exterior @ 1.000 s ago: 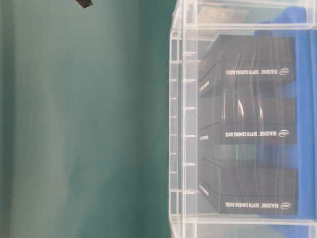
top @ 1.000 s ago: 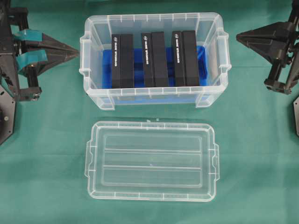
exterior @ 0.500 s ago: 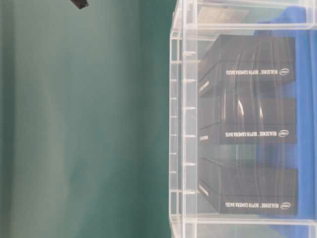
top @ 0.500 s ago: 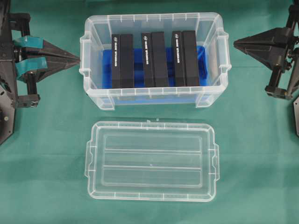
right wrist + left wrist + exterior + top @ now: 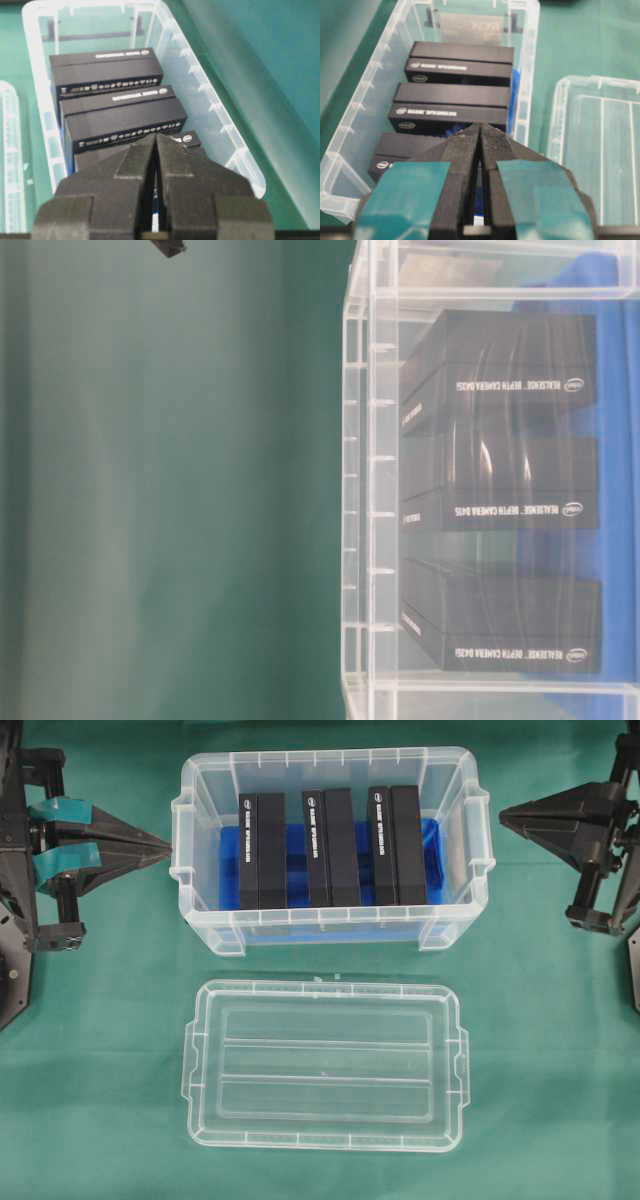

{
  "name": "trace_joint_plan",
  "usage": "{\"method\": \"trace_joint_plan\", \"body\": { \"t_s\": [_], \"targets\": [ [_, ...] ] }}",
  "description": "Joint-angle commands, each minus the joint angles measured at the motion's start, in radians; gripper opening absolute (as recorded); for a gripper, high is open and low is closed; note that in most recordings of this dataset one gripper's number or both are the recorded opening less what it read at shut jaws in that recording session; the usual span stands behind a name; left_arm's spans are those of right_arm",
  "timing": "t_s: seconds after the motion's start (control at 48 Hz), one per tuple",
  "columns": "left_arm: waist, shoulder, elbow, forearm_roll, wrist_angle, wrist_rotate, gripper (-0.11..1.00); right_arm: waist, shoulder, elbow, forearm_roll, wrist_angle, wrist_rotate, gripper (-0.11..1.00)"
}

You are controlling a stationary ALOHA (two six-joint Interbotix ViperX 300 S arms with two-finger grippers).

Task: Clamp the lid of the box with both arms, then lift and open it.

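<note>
Left tool point(image 5: 165, 847): teal-taped, tips pressed together, holding nothing; pointed at the box's left end, just beside its handle.

Right tool point(image 5: 503, 816): plain black, tips likewise pressed together and empty; pointed at the box's right end, a little apart from it.

Box point(image 5: 330, 925): clear tub, standing open toward the tabletop's far edge; blue bottom, three upright black RealSense camera cartons point(image 5: 330, 845) inside.

Lid point(image 5: 325, 1065): clear panel, lying flat on the green-covered tabletop point(image 5: 90, 1070) near its front edge, just in front of the box, not touching it.

Status: lid was already off and set down; task judged complete, nothing left but idle tools flanking the box.
</note>
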Motion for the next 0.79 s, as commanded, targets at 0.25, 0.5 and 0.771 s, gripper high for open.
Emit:
{"method": "trace_joint_plan", "body": {
  "t_s": [0.25,0.5,0.771],
  "targets": [
    [-0.003,-0.041,0.006,-0.002,-0.005,0.0,0.01,0.002,0.0,-0.011,0.002,-0.006,0.002,0.0],
    [-0.003,-0.049,0.017,-0.002,-0.006,-0.002,0.01,0.002,0.0,-0.009,0.002,-0.006,0.002,0.0],
    [-0.003,-0.049,0.017,-0.002,-0.009,-0.002,0.01,0.003,0.0,-0.006,0.002,-0.008,0.0,0.0]
  ]
}}
